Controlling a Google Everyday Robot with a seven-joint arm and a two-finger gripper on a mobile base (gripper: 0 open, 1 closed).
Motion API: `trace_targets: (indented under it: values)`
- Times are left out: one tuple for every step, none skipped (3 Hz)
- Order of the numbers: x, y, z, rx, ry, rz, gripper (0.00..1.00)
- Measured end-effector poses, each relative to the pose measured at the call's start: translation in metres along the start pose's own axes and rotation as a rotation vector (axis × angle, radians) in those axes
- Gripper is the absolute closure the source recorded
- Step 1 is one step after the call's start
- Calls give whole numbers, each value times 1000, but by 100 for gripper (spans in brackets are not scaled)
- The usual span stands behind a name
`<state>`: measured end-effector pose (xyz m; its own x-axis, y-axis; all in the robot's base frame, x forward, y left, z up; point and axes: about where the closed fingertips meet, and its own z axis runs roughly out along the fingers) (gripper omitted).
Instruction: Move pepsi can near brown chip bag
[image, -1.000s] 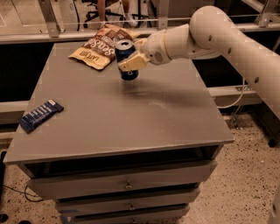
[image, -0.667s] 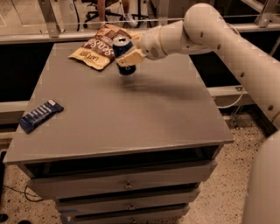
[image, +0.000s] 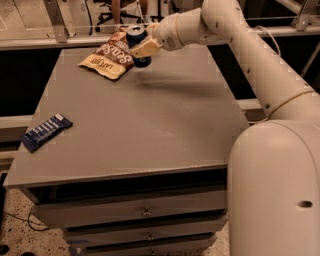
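Claw (image: 140, 49) at the far edge of the bench (image: 150, 130), clamped around the pepsi can (image: 135, 34), cream finger (image: 146, 48) across its side. The can is upright, silver top showing, right against the right edge of the brown chip bag (image: 106, 59), which lies flat. Can't tell whether the can's base touches the bench. Near left, well apart, lies a dark blue wrapped bar (image: 46, 131).

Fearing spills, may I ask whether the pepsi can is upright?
Upright: pepsi can, silver top upward, in the claw beside the brown chip bag.
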<state>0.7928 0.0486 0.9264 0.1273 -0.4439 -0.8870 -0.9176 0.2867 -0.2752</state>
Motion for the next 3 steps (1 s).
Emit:
trace_targets:
  values:
    - [0,-10,19,-3,-8,13,100]
    - [11,-11,34,-12,8,43,100]
    - [22,-13,45,-11,37,62,85]
